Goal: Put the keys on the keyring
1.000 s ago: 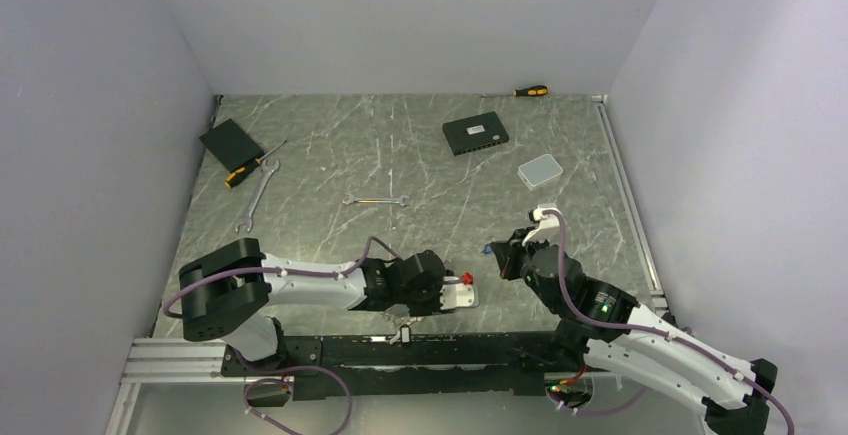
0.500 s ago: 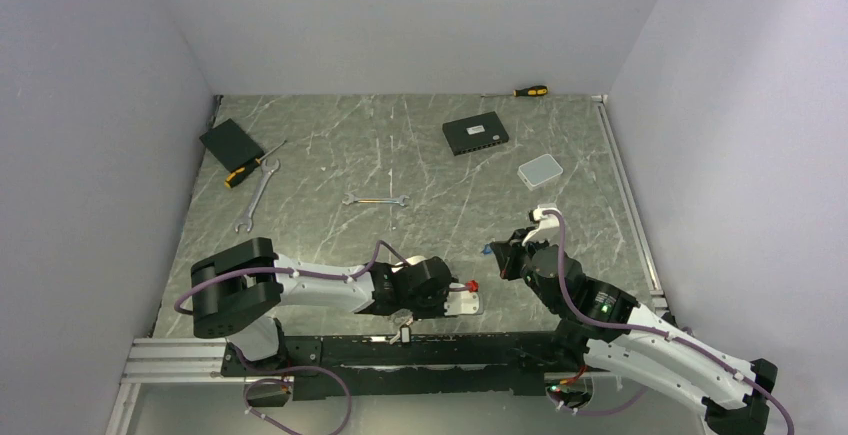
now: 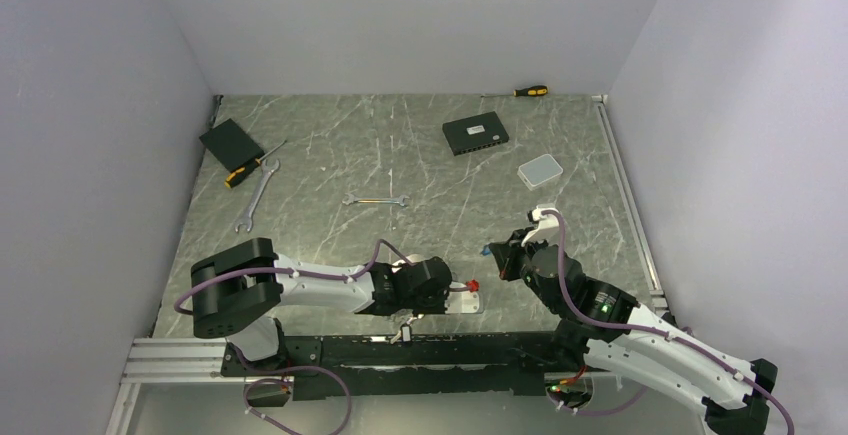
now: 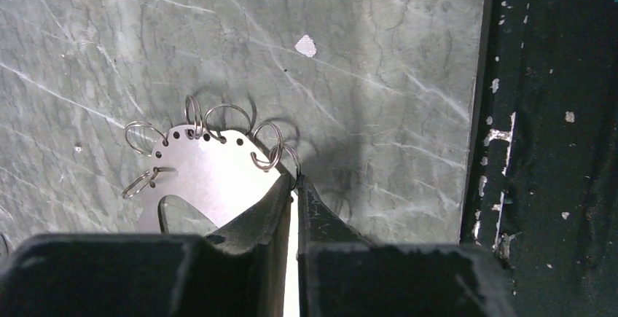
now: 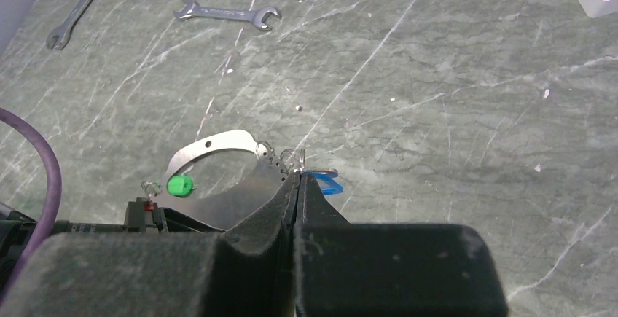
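**Keyring Sitting Up Front, Tools Lying Behind**

The keyring (image 4: 211,175) is sitting by the table's (image 3: 420,165) near edge, at the left gripper's (image 4: 296,182) tips. The right gripper (image 5: 297,180) is holding a key (image 5: 324,184) just beside it. Farther back, the middle spanner (image 3: 375,199) is lying right of the left spanner (image 3: 255,195). The switch box (image 3: 475,134) and case (image 3: 540,170) are resting rear right.
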You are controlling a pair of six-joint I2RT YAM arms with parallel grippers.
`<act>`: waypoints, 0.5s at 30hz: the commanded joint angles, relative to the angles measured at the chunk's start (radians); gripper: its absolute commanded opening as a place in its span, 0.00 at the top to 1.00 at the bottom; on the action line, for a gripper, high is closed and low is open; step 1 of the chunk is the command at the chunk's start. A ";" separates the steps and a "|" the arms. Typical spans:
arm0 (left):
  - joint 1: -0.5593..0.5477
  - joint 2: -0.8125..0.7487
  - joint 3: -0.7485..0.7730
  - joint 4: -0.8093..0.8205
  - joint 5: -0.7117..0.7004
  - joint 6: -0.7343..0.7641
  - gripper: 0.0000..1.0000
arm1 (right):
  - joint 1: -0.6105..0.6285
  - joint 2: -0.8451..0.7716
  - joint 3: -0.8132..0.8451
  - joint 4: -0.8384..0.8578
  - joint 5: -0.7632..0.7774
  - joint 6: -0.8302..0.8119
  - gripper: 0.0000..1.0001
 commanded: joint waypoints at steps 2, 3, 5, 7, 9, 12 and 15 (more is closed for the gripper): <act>-0.009 -0.021 0.030 0.023 -0.019 0.041 0.92 | -0.002 -0.010 0.002 0.020 -0.002 -0.013 1.00; -0.009 -0.024 0.030 0.024 -0.021 0.043 0.93 | -0.003 -0.010 0.003 0.020 -0.002 -0.013 1.00; -0.009 -0.029 0.027 0.024 -0.022 0.048 0.94 | -0.002 -0.009 0.003 0.022 -0.002 -0.013 1.00; -0.009 -0.033 0.027 0.024 -0.019 0.049 0.98 | -0.003 -0.007 0.002 0.023 -0.002 -0.013 1.00; -0.011 -0.041 0.032 0.024 -0.019 0.046 1.00 | -0.003 -0.005 0.003 0.023 -0.002 -0.015 1.00; -0.012 -0.057 0.031 0.024 -0.030 0.043 1.00 | -0.003 -0.001 0.002 0.026 -0.002 -0.016 1.00; -0.012 -0.084 0.026 0.024 -0.020 0.049 1.00 | -0.001 0.004 0.004 0.026 -0.003 -0.017 1.00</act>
